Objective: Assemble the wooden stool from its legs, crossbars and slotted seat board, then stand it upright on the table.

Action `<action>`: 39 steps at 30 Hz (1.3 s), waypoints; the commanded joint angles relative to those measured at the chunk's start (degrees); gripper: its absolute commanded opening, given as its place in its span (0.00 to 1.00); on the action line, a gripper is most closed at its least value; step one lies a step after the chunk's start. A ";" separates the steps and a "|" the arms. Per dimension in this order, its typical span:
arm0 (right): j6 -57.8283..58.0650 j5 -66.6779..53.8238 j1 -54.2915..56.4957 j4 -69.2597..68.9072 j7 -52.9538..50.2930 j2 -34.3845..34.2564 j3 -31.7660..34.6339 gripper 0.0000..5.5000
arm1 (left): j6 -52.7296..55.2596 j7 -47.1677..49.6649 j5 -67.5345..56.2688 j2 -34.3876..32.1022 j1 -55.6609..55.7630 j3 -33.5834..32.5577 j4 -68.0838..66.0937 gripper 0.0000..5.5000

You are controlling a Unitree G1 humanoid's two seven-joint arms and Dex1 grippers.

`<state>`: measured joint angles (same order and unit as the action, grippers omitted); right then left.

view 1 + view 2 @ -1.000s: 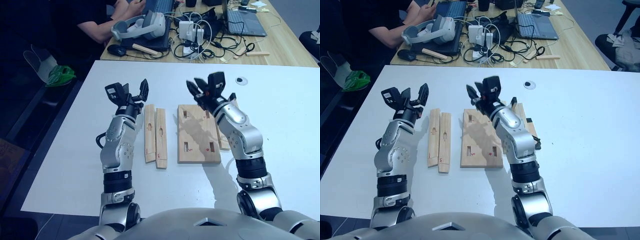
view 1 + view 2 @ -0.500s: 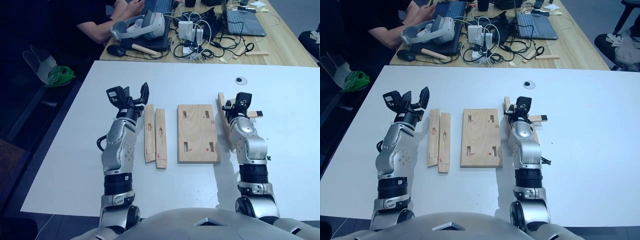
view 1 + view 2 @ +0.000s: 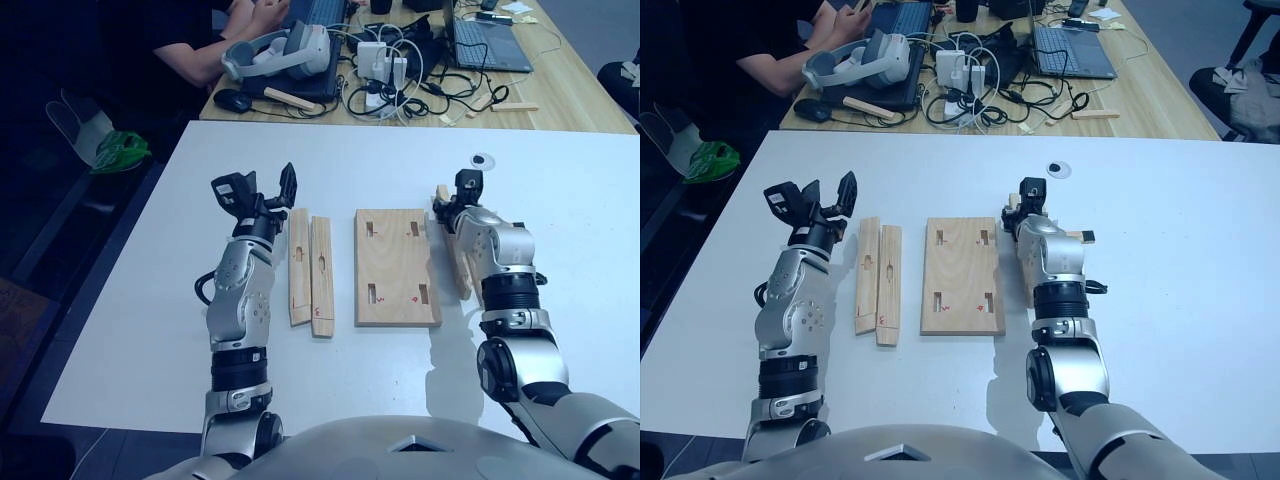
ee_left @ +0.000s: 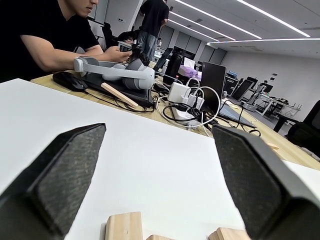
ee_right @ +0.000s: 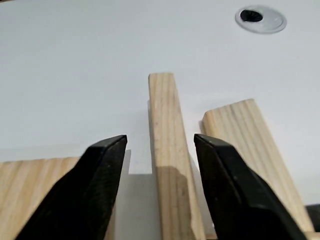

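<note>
**Stool parts lie flat; both grippers open**

The slotted seat board [image 3: 397, 267] lies flat at the centre of the left eye frame, on the white table [image 3: 560, 200]. Just left of it, the outer leg [image 3: 299, 262] and the inner leg [image 3: 321, 272] lie side by side, with a narrow gap between them.

Right of the board, more wooden pieces lie partly under the right arm. Among them are a narrow bar [image 5: 167, 150] and a wider piece [image 5: 255, 155] beside it.

The right gripper [image 3: 457, 192] sits right of centre at their far end. Its jaws are apart, one finger on each side of the narrow bar, with a gap on both sides.

The left gripper [image 3: 255, 187] hangs left of centre, near the outer leg's far end. Its jaws are spread wide and hold nothing.

A round grommet [image 3: 483, 160] sits in the table just beyond the right gripper.
</note>
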<state>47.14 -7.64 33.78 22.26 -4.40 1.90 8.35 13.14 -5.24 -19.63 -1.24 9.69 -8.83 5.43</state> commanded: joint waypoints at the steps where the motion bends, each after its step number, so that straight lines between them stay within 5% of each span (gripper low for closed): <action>1: 2.41 -1.00 0.76 1.76 0.53 -0.90 0.41 0.59 | -0.41 0.24 0.54 0.34 -0.21 0.21 -0.60 0.71; 5: 2.80 -1.40 2.04 3.37 -0.11 -1.31 1.48 0.66 | -0.67 0.29 0.57 0.54 -0.17 0.25 -0.89 0.71; 17: 3.48 -0.26 2.31 1.00 4.61 1.26 -2.08 0.31 | -1.75 0.14 0.91 0.70 0.58 0.05 -2.52 0.71; 27: 0.67 1.47 -6.03 -17.98 8.00 3.16 -7.86 0.01 | 3.31 1.45 -2.85 0.40 7.83 -1.60 -0.46 0.71; 32: -2.99 2.67 -5.29 -13.99 6.13 1.52 -7.77 0.05 | 3.50 1.21 -2.44 0.21 6.95 -1.66 -0.81 0.71; 39: -6.02 4.40 -3.03 -5.47 2.03 -0.36 -6.54 0.30 | 3.72 0.97 -2.14 0.09 6.58 -1.51 -0.91 0.71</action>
<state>42.43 -4.00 29.02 15.07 -1.23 1.85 1.35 16.20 -4.34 -21.98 -0.78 16.50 -10.49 4.44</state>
